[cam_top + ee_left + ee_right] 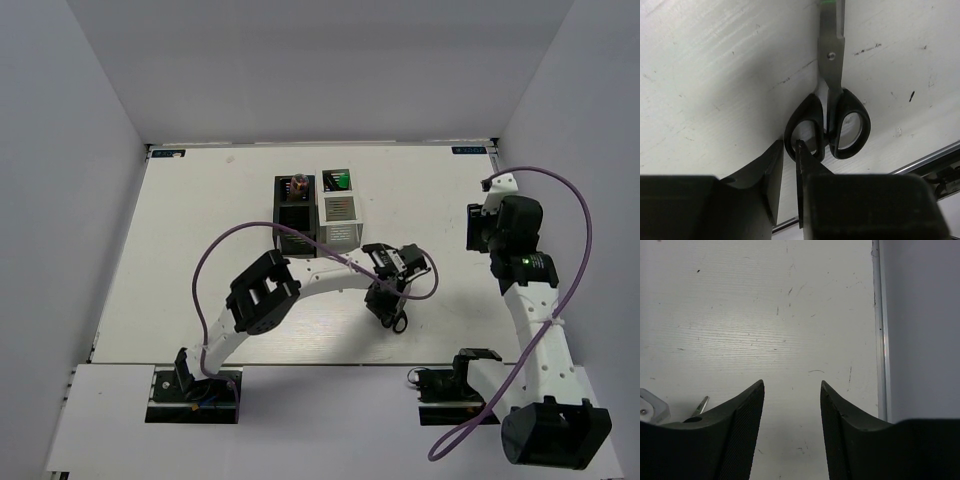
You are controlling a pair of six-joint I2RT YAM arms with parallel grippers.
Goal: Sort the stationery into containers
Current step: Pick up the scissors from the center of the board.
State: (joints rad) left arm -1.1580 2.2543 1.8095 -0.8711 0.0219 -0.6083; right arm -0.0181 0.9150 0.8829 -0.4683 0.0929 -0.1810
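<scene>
Lying flat on the white tabletop [200,220], the black-handled steel scissors [832,85] rest with blades closed, close to the near edge. They sit in front of and to the right of the two organisers, apart from both.

Your left jaws are down at the handle end. In the left wrist view one finger [807,166] pokes into the left handle loop and the other finger [767,175] sits just outside it, so the loop's rim runs between the tips. The gap is narrow, but you cannot tell from these views whether the jaws pinch the rim or only bracket it. From above, your left arm [325,272] stretches across the middle of the tabletop and covers most of the scissors; only a handle loop peeks out beneath it.

Further back, the black mesh box organiser [294,212] and the white-silver mesh box organiser [341,212] stand side by side, black on the left. Something orange-brown shows in the black one's rear compartment and something green in the white one's rear compartment; both are too small to name.

Your right jaws stand released, parted wide with nothing between them. They hang over bare tabletop beside the metal strip [880,340] along the right edge, well apart from the scissors.
</scene>
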